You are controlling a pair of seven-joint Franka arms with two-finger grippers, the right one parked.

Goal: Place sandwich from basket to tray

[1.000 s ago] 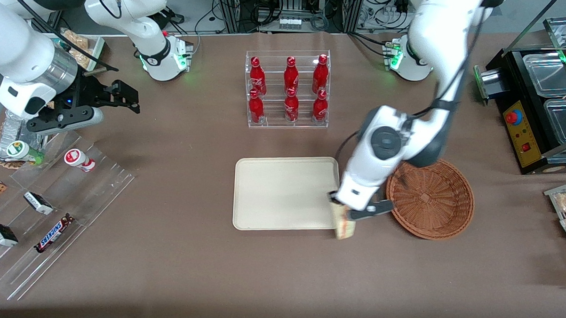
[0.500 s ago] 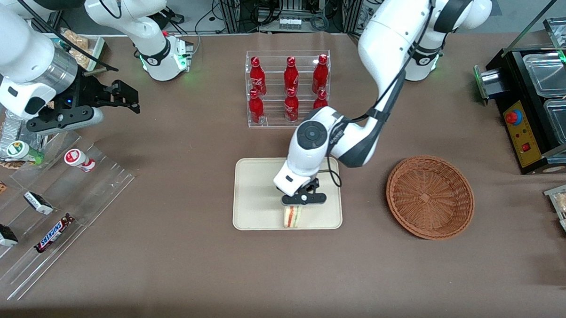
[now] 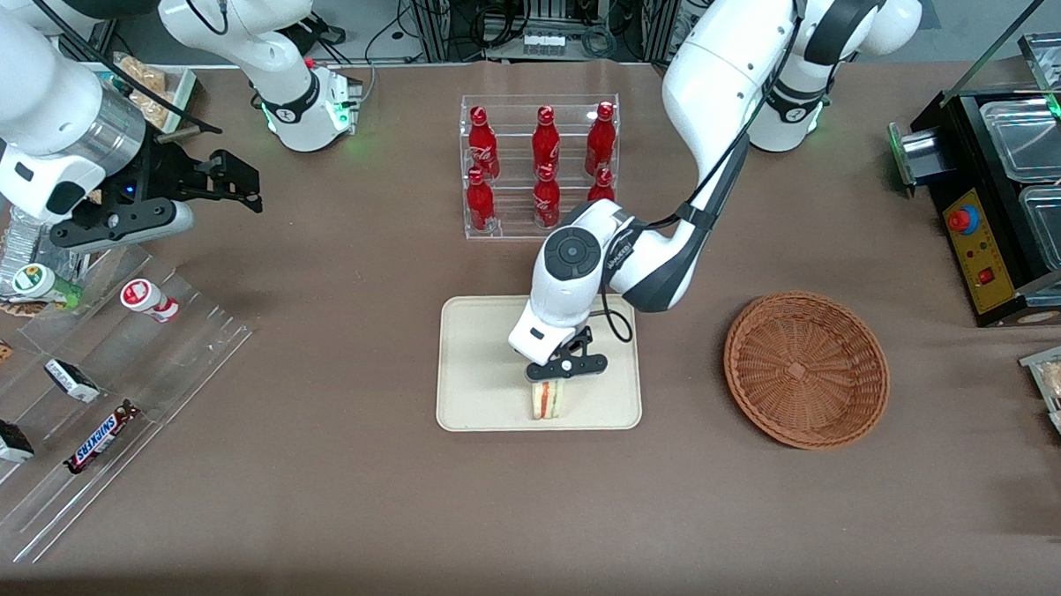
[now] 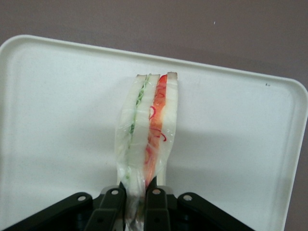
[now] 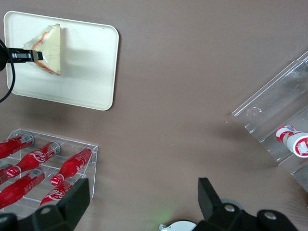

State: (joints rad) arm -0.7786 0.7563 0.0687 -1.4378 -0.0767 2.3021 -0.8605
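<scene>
Pincer (image 3: 556, 378) clamped on sandwich (image 3: 546, 399), which hangs edge-down over the tray's (image 3: 479, 367) near half, long axis running from the pincer toward the front camera; basket (image 3: 806, 369) empty.

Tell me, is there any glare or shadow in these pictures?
Left wrist view: the sandwich, pinched in the gripper, throws a soft grey shadow on the tray, and its wrapper glints. Front view: even light, with a dim shadow under the basket.
</scene>
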